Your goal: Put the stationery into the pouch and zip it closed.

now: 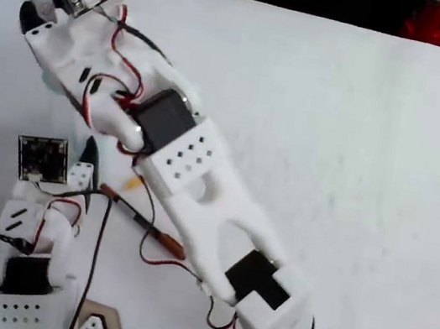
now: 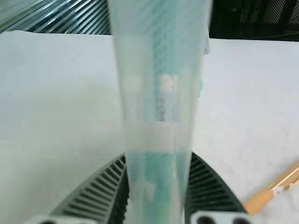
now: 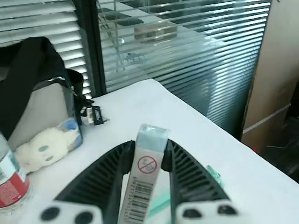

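Note:
My left gripper point(image 2: 159, 191) is shut on a translucent pouch point(image 2: 159, 93) that stands up straight from its fingers, with teal showing through it. A brown pen point(image 2: 271, 189) lies on the table close by; in the high view the pen point(image 1: 142, 221) lies between the two arms, near the left gripper point(image 1: 88, 160). My right gripper point(image 3: 148, 149) is shut on a small pale block with a barcode label point(image 3: 142, 186), held above the table. In the high view the right arm stretches to the back left, and its gripper point(image 1: 39, 5) is there.
A black bag point(image 3: 32, 70), a plush toy point(image 3: 42, 147) and a bottle point(image 3: 9, 179) stand on the white table point(image 3: 154, 102) beyond the right gripper. A small black clip point(image 3: 93, 114) lies near them. The long right arm point(image 1: 200, 178) crosses the middle of the table.

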Controlling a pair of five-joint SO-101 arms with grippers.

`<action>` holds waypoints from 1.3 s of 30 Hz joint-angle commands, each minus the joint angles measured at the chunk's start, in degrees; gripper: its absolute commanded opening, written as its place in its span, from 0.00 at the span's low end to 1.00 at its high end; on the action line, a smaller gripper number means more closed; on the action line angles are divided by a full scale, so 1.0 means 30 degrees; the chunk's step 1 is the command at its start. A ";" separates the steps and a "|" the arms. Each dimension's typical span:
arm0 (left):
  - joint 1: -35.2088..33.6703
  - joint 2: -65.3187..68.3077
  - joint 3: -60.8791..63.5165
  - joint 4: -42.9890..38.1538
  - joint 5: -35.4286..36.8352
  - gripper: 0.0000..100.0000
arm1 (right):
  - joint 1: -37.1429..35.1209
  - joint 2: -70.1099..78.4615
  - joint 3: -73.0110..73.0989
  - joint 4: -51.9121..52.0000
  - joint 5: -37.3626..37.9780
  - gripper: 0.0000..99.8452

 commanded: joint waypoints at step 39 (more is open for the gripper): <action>-0.0132 -0.0190 -0.1026 -0.0117 -0.0029 0.16 | -0.0718 -0.4293 0.2667 0.6872 0.0322 0.19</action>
